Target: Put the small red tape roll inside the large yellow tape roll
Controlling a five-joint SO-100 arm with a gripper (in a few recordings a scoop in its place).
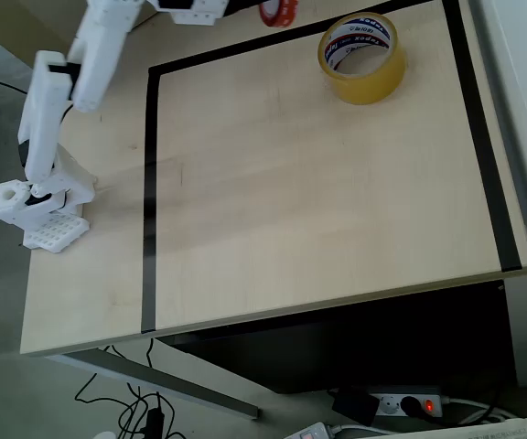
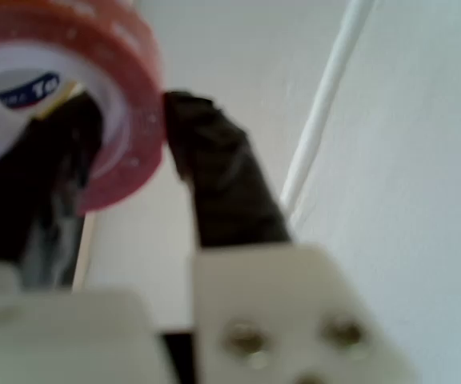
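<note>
Tool gripping blurred small red tape roll, roll cropped overhead.

Table: pale wood-grain top, smooth and matt, edged with matt black tape strips.
Large yellow tape roll: translucent amber film, glossy; white core looked like printed card.
Small red tape roll: translucent red film with a slight sheen; pale, smooth inner core.
Gripper: fingers looked matt black, set in smooth white plastic.
Arm: white plastic, smooth, faintly glossy.
</note>
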